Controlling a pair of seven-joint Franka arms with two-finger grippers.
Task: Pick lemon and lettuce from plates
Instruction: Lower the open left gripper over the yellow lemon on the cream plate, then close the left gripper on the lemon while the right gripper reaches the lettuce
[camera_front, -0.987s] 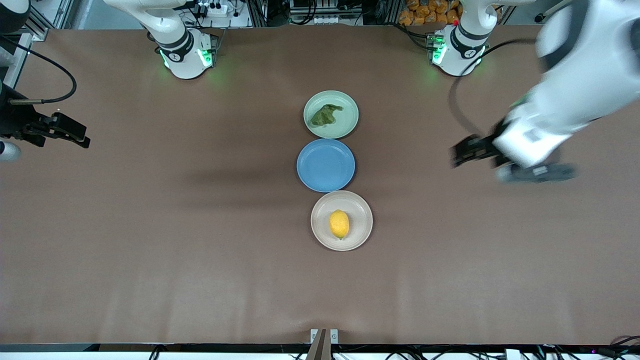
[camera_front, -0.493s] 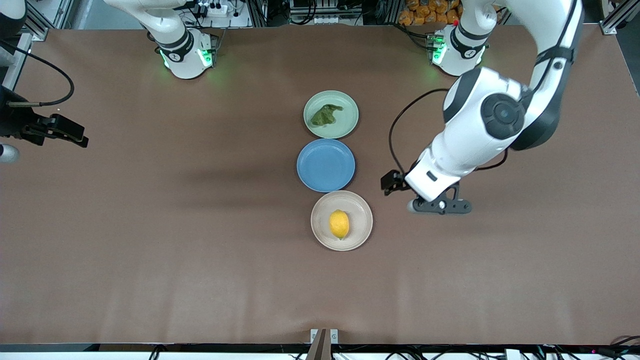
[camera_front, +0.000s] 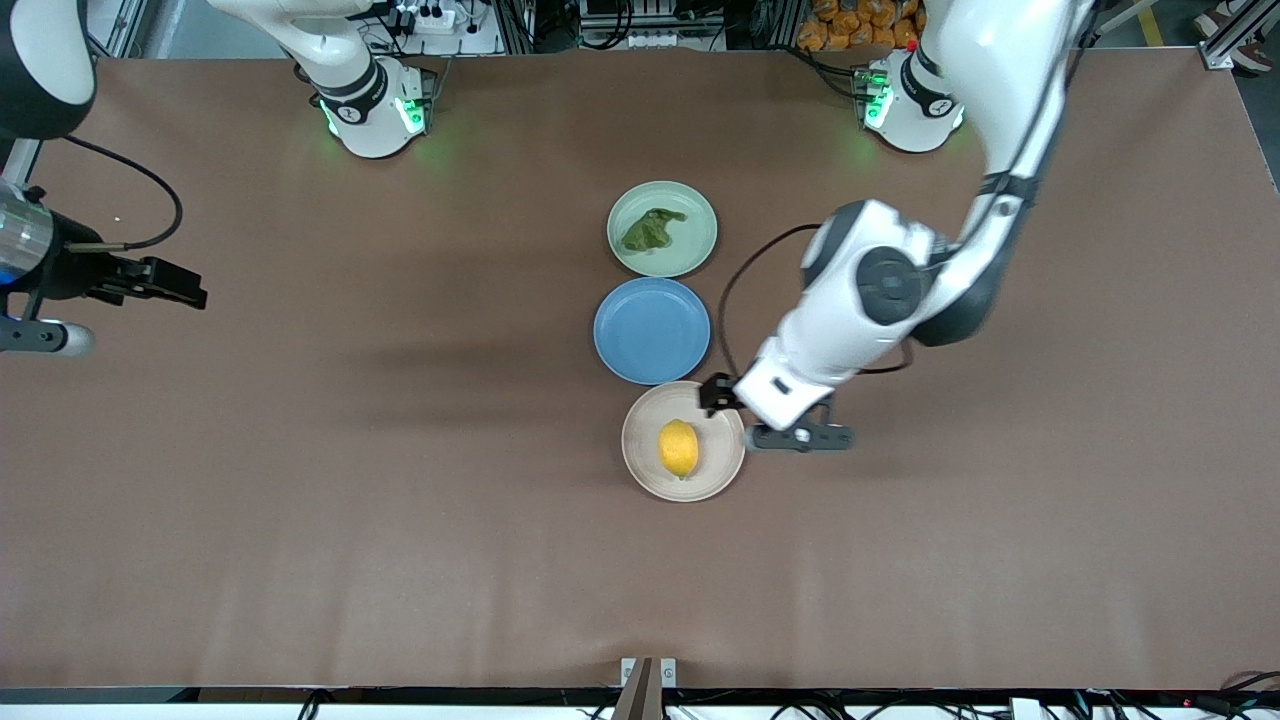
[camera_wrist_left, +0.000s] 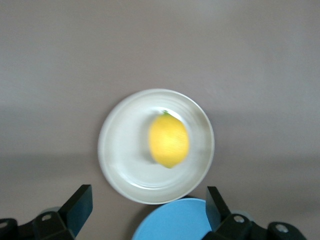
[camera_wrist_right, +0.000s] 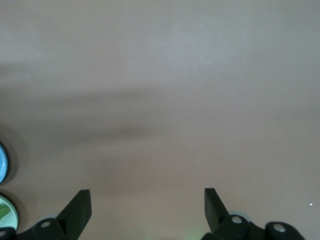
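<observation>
The yellow lemon (camera_front: 679, 448) lies on the beige plate (camera_front: 643, 460), the plate nearest the front camera. The dark-green lettuce (camera_front: 650, 231) rests on the mint plate (camera_front: 697, 212), the one nearest the bases. My left gripper (camera_front: 800, 437) hangs open and empty just off the beige plate's rim, toward the left arm's end. In the left wrist view the lemon (camera_wrist_left: 168, 139) sits mid-plate (camera_wrist_left: 122, 165), out past the left gripper (camera_wrist_left: 148, 197). My right gripper (camera_front: 45, 338) hovers open over bare table at the right arm's end; the right gripper (camera_wrist_right: 148, 197) frames only table.
An empty blue plate (camera_front: 651, 330) sits between the two other plates, touching both rims. Its edge (camera_wrist_left: 175, 222) shows between the left fingertips. The right wrist view catches slivers of the blue plate (camera_wrist_right: 2, 162) and the mint plate (camera_wrist_right: 7, 212).
The left arm swept in from its end of the table to the beige plate's rim. The right arm shifted slightly toward the middle. Both grippers stayed open.
</observation>
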